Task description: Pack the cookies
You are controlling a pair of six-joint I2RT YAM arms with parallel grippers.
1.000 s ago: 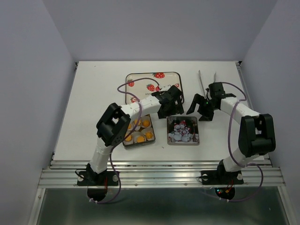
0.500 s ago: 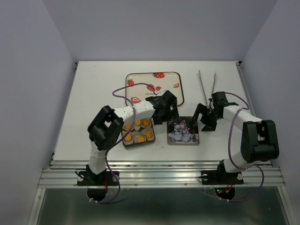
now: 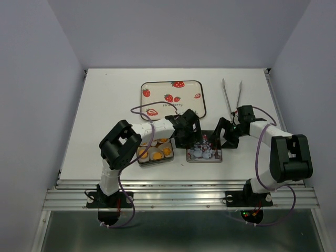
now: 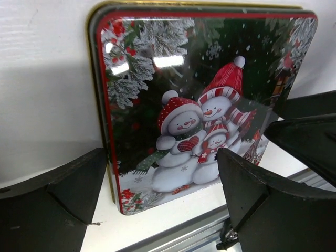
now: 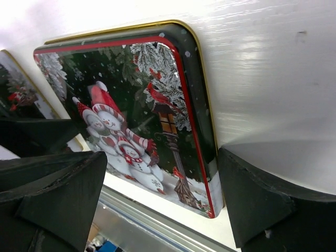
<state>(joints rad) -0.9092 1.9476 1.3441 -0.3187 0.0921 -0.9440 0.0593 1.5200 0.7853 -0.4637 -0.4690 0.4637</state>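
Several orange-yellow cookies point(image 3: 156, 155) sit in white paper cups in an open square tin point(image 3: 140, 161) near the front of the table, partly hidden by my left arm. The tin's lid point(image 3: 205, 153), printed with snowmen, lies flat just right of it. My left gripper point(image 3: 188, 137) hovers open over the lid's left edge. My right gripper point(image 3: 221, 137) hovers open over its right edge. In the left wrist view the lid point(image 4: 199, 110) lies ahead of the open left gripper point(image 4: 163, 205). In the right wrist view the lid point(image 5: 131, 105) lies between the spread fingers of the right gripper point(image 5: 163, 199).
A rectangular strawberry-print tray point(image 3: 195, 87) lies behind the tin and lid. Metal tongs point(image 3: 231, 94) rest at the back right. The table's metal front rail point(image 3: 178, 190) runs close in front of the lid.
Both grippers have come forward and down to the lid, the left from over the strawberry tray and the right from further back. Both stay open.
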